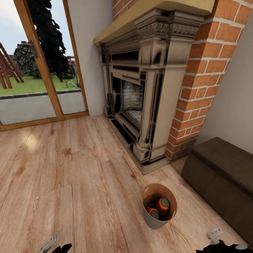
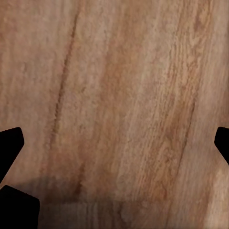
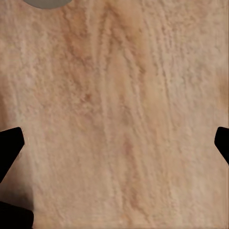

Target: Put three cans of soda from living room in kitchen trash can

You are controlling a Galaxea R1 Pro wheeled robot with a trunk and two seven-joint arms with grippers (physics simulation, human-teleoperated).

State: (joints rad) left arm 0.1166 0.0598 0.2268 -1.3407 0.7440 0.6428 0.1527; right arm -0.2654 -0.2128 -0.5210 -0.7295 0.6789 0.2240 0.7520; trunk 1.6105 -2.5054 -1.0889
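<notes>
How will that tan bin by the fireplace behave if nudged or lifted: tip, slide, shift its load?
The bin tapers to a narrow base, so a push near the rim would probably tip it. On the smooth wood floor a low push likely slides it. The orange cans lie loose inside and would probably shift when lifted.

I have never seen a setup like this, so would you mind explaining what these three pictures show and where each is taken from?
These are simulator renders from a two-armed wheeled robot. The head camera looks down at a wood floor, a brick fireplace and a dark cabinet. A tan trash can stands on the floor, with two orange soda cans and something blue inside. The other two pictures come from cameras on each wrist, looking at bare floor between dark fingers set wide apart. Neither arm holds anything.
</notes>
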